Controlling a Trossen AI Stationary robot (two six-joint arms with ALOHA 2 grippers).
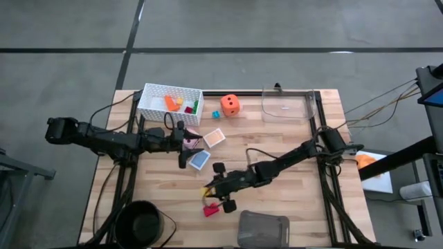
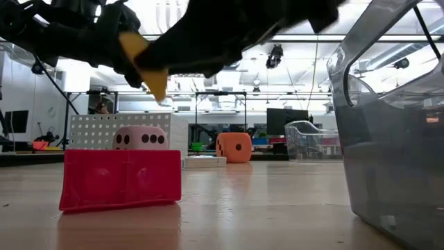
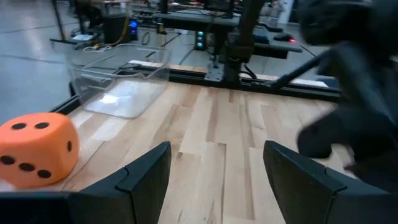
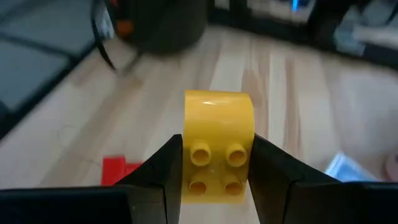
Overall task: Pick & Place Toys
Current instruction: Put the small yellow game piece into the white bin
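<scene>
My right gripper point(image 1: 206, 191) is shut on a yellow brick point(image 4: 217, 146), held above the table near its front middle. Just below it, nearer the front edge, a red brick point(image 1: 211, 209) lies on the wood. My left gripper point(image 3: 214, 180) hovers open at the left middle with nothing between its fingers. A pink die point(image 1: 188, 143) shows right beside it. An orange die point(image 1: 230, 105) stands toward the back. A peach card point(image 1: 214, 137) and a blue card point(image 1: 199, 160) lie flat between the arms. My right gripper pinches the yellow brick by two opposite side walls point(image 4: 186, 155) between its two fingers, the studded face turned toward the wrist. The fingers come from the table's right, slanting a little down. The brick point(image 2: 149, 66) hangs lifted clear of the table.
A white perforated basket point(image 1: 156, 93) holding several small bricks stands at the back left. A clear container point(image 1: 287, 104) is at the back right. A grey tray point(image 1: 263, 229) and a black bowl point(image 1: 142, 221) sit at the front edge.
</scene>
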